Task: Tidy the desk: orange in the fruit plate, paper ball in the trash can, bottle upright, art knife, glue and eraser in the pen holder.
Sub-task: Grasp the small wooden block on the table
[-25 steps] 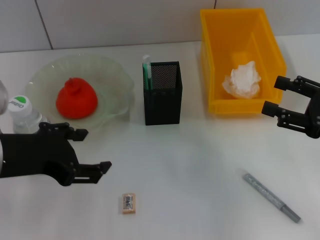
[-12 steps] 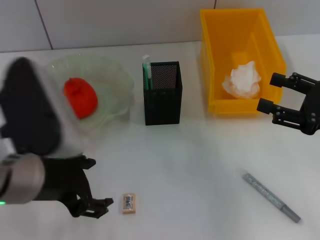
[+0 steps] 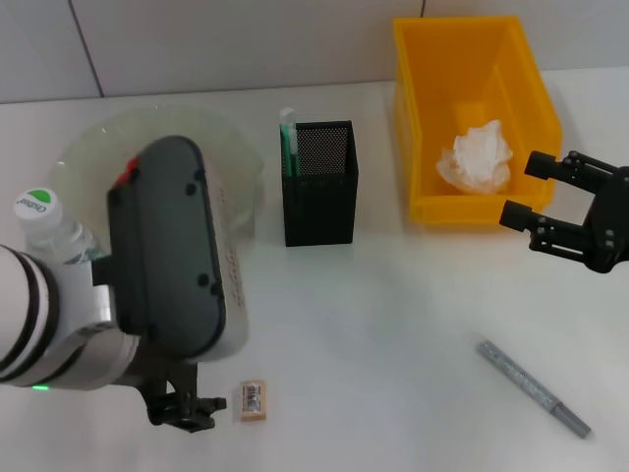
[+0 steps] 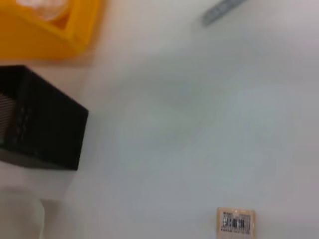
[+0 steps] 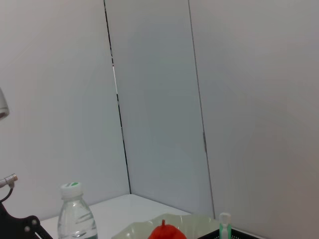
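Observation:
The tan eraser [image 3: 253, 400] lies near the table's front edge, also in the left wrist view as the eraser [image 4: 236, 221]. My left gripper [image 3: 187, 408] hangs just left of it, and its arm hides most of the orange [image 3: 128, 165] in the fruit plate [image 3: 157, 120]. The bottle [image 3: 44, 221] stands upright at the far left. The art knife [image 3: 288, 138] sticks out of the pen holder [image 3: 320, 182]. The paper ball [image 3: 477, 157] lies in the trash can [image 3: 472, 59]. The glue [image 3: 534, 388] lies at the front right. My right gripper [image 3: 526, 189] hovers open beside the bin.
The right wrist view looks across at the bottle [image 5: 76, 214], the orange [image 5: 167, 231] and the knife's tip [image 5: 225, 226] before a panelled wall. The left wrist view takes in the pen holder [image 4: 40, 124], the bin's corner [image 4: 50, 35] and the glue [image 4: 222, 11].
My left arm has swung forward and down from beside the plate to the eraser, now covering the orange. The right gripper has drifted slightly left.

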`<state>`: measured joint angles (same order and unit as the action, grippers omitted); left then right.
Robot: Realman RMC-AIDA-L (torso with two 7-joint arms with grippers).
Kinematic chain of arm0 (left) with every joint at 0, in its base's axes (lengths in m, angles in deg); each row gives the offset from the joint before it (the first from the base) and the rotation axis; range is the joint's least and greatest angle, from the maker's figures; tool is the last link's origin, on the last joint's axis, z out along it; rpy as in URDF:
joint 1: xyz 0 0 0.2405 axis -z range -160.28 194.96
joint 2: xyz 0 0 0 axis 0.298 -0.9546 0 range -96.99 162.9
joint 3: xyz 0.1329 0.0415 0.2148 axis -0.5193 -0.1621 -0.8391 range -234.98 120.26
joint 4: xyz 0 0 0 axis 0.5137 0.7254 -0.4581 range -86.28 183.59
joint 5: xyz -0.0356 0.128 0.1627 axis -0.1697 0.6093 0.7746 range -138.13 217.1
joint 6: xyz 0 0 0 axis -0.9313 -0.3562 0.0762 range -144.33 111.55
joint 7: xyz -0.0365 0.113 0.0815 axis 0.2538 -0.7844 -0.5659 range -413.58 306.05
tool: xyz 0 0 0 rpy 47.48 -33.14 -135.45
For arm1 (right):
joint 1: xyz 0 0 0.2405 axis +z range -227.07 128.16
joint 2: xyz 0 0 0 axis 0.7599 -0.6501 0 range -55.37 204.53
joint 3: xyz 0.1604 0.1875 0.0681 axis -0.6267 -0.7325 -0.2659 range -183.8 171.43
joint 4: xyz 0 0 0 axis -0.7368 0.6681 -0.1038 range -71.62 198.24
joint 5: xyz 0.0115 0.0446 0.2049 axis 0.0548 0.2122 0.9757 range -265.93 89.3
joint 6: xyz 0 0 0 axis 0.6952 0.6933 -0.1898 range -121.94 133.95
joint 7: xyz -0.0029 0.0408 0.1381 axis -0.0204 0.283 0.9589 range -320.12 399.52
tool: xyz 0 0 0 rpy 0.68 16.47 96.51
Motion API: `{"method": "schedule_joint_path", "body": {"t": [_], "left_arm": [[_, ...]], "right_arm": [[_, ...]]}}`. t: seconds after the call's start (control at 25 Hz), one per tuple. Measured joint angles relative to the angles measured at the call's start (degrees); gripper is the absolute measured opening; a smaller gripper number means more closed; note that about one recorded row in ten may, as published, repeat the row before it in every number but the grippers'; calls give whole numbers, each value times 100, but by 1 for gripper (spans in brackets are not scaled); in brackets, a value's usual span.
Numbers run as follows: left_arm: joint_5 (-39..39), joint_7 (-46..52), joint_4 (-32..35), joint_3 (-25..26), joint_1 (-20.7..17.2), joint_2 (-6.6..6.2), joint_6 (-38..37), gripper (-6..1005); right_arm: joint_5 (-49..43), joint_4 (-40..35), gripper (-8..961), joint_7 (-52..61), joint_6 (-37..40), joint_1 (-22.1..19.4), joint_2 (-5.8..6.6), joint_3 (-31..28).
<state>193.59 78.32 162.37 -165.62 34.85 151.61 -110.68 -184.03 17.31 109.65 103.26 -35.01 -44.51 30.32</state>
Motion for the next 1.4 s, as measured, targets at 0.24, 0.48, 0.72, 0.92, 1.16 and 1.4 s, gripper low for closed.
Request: {"method": "schedule_joint_path", "body": {"t": [0.24,0.48,0.72,0.92,1.16,1.4], "left_arm": [[181,-272,-105,-167,312,11,-354,831],[259,-336,-143,-359,540,10,-572,831],[282,-319,-211,-378,817,26,-668,830],[179,-288,-519,-381,1144,48,-743,830],[-115,-296,-1174,-365,1634,53,-736,830],[-247,-330,-1554,-366,1904,53,-678,830]], "right_arm": [[0,8,762,2,17,-11,0,6],[0,94,762,4,28,-12,0,6],[0,137,762,0,63,-12,0,14],[-3,154,762,-4,66,-18,0,15],[-59,170,762,-12,66,-21,-5,15],[-68,238,761,-34,33,-15,0,14]]}}
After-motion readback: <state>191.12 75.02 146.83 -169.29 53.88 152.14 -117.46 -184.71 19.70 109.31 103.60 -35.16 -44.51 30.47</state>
